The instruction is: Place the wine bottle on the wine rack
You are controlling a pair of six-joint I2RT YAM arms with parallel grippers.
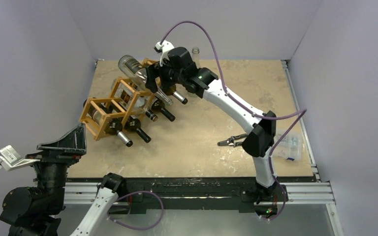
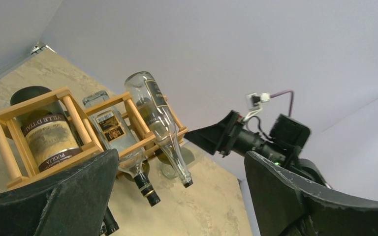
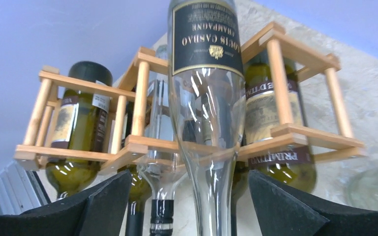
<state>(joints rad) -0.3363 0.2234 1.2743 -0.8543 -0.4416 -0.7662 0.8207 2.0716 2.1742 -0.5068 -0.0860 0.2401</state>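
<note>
The light wooden wine rack [image 1: 103, 105] stands at the back left of the table with several bottles lying in its cells. A clear wine bottle [image 1: 135, 71] with a black label lies tilted on top of the rack, neck pointing down toward the front. My right gripper [image 1: 160, 78] is open around its neck. In the right wrist view the neck [image 3: 216, 196] runs between the spread fingers [image 3: 103, 201] without touching them, with the rack [image 3: 142, 142] behind. My left gripper [image 1: 64, 142] is open and empty at the near left, and its view shows the rack [image 2: 74, 98] and the clear bottle [image 2: 160, 118].
Dark bottle necks [image 1: 138, 132] stick out of the rack toward the front. A clear glass bottle [image 1: 195, 51] stands toward the back of the table. A small tool [image 1: 231, 141] and a clear plastic bag [image 1: 290, 147] lie at the right. A metal rail [image 1: 202, 189] runs along the near edge.
</note>
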